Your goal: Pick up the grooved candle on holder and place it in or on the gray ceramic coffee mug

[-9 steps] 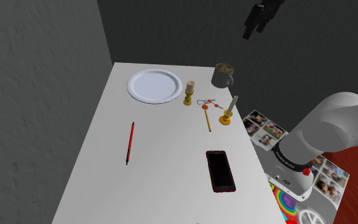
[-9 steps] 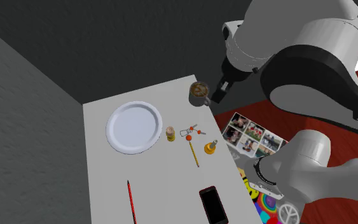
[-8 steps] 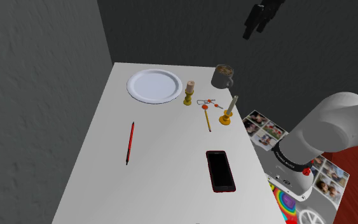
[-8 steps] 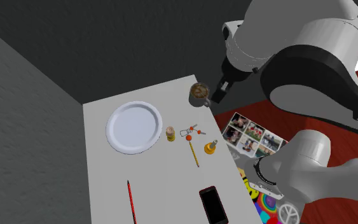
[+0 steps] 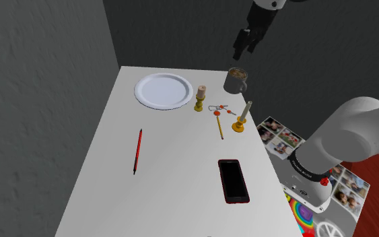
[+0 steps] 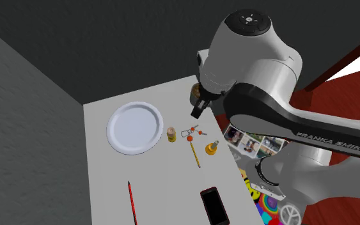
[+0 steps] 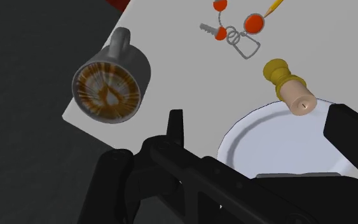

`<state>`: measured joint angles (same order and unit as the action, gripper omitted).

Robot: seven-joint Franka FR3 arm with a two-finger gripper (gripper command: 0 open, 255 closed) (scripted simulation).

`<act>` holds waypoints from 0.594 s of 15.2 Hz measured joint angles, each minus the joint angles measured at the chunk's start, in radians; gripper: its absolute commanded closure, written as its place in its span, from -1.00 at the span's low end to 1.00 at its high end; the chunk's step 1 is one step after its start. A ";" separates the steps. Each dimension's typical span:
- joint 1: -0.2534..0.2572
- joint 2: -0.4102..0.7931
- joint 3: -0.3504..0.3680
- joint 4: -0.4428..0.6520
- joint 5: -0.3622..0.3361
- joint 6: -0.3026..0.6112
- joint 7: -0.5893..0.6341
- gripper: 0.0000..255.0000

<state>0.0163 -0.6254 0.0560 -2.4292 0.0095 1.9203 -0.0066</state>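
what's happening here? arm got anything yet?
Nothing grabbed yet. The gripper hangs open and empty above the far end of the white table, near the gray mug, which looks full of coffee. Two candles on holders stand untouched on the table: a short candle beside the plate and a tall thin candle near the keys.

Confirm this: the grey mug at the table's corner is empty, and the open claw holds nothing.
The grey mug is not empty: the wrist view shows it full of brown coffee with a pale swirl. The rest holds: it stands at the corner of the table, and the open claw holds nothing.
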 measured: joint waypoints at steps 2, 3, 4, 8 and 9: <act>0.014 0.035 0.022 -0.016 0.017 0.051 0.022 -1.00; 0.021 0.057 0.033 -0.028 0.025 0.083 0.033 -1.00; 0.023 0.089 0.036 -0.025 0.028 0.113 0.034 -1.00; 0.042 0.206 0.068 -0.030 0.049 0.233 0.061 -1.00; 0.051 0.228 0.082 -0.035 0.056 0.262 0.076 -1.00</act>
<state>0.0673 -0.3975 0.1381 -2.4646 0.0652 2.1824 0.0697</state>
